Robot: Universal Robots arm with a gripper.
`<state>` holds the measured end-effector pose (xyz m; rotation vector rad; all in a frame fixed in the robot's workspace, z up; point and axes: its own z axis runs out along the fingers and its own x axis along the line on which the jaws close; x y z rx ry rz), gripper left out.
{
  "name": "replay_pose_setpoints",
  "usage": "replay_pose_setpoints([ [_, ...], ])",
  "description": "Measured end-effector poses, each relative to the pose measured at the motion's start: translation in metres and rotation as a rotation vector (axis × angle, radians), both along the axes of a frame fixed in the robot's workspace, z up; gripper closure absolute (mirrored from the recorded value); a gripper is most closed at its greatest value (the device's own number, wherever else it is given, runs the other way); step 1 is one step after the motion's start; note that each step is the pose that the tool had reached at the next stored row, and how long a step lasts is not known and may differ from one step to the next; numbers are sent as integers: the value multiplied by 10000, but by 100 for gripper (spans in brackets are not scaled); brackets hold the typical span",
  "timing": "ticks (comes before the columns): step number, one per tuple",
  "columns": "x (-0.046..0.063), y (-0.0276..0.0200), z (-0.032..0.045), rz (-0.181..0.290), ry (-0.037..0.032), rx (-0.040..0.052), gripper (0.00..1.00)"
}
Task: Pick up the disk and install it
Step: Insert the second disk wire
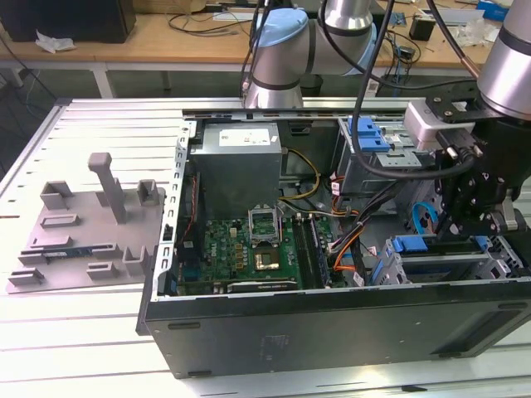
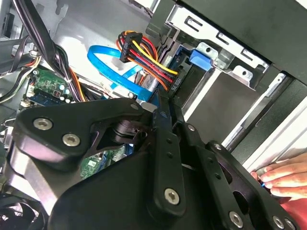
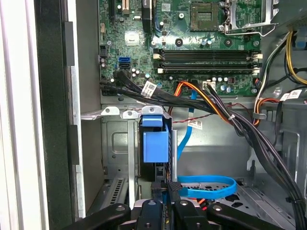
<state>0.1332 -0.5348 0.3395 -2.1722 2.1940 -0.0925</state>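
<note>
Exterior view: open computer case (image 1: 249,332) of black sheet metal lying on a ribbed grey table (image 1: 99,124), green circuit board (image 1: 249,253) at frame centre, grey metal box (image 1: 236,162) above it. Grey moulded fixture (image 1: 91,224) on the exterior view's left. Arm (image 1: 282,58) entering from the top edge; gripper (image 1: 466,224) low over the drive cage (image 1: 448,265) at the exterior view's right.

First wrist view, looking down along the gripper: the disk (image 3: 156,143) seated on edge in the perforated steel cage, blue plastic carrier end showing, a loop of flat blue cable (image 3: 208,186) beside it.

Second wrist view, not matched elsewhere: bundle of red, yellow and black wires (image 2: 144,52) plugged into the disk's end, and a person's hand (image 2: 285,177) resting at the case edge.

Gripper: matt black bolted links, fingers (image 2: 162,129) drawn together, tips at the disk's cabled end.
</note>
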Motion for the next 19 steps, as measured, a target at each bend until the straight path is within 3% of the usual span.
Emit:
replay_pose_setpoints([
  [4, 0, 0, 3, 0, 1, 6, 83],
  [5, 0, 0, 26, 0, 1, 4, 76],
  [9, 0, 0, 177, 0, 0, 0, 76],
  [11, 0, 0, 322, 0, 0, -20, 76],
  [12, -1, 0, 357, 1, 1, -35, 76],
  [16, -92, 0, 386, 0, -11, -65, 78],
  [18, -135, 0, 391, 0, -20, -70, 89],
  [19, -150, 0, 394, 0, -26, -72, 89],
])
